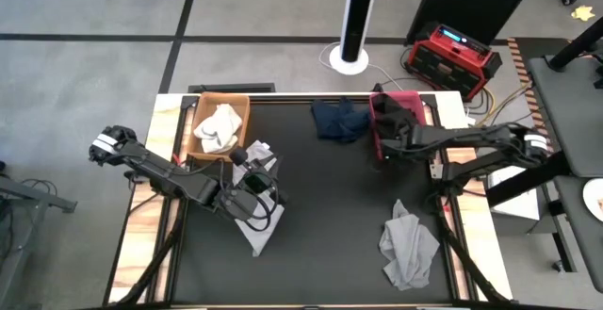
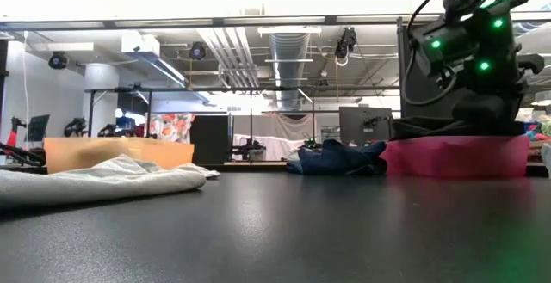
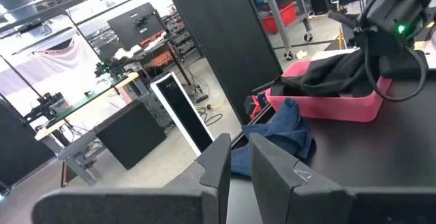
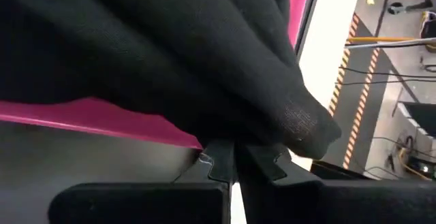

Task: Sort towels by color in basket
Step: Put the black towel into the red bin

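The high view looks straight down on the whole table [image 1: 320,206]. The low view sits at tabletop level, facing across to the pink basket [image 2: 456,156], which all 4 views share; the right wrist view presses closest to it.

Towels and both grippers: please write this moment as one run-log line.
left gripper: slightly open, over grey towel | right gripper: shut on black towel at pink basket

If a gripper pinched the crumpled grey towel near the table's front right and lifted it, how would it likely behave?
The grey towel lies crumpled in soft folds, so it would probably sag and drape from the pinch point rather than hold its shape. It looks thin, so likely light for its spread. Pushed instead, it would probably bunch up on the dark table rather than slide as one piece.
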Available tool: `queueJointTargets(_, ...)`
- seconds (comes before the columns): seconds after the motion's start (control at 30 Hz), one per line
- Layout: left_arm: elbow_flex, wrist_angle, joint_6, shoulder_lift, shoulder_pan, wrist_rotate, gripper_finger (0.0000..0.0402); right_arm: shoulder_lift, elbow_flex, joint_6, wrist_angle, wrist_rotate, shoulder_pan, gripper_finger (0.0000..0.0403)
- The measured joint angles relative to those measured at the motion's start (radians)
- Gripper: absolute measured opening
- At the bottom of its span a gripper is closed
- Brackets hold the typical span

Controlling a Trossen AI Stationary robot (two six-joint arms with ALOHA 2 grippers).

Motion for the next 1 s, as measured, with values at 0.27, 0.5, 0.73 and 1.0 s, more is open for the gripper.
queueJointTargets(0.27,0.0,0.0,0.0,0.0,-0.001,0.001,0.0038,-0.024,0.123,0.023,-0.019,0.016,0.021,0.0009)
queueJointTargets(0.5,0.0,0.001,-0.036,0.0,-0.001,0.002,0.0038,-0.033,0.216,-0.02,0.06,0.16,0.023,0.0009)
queueJointTargets(0.73,0.0,0.001,-0.045,0.0,-0.001,0.001,0.0038,-0.031,0.201,-0.078,0.304,0.383,0.023,0.0009)
queueJointTargets(1.0,0.0,0.001,-0.054,0.0,-0.021,0.001,0.0038,0.058,0.07,-0.164,0.53,0.398,-0.027,0.0009)
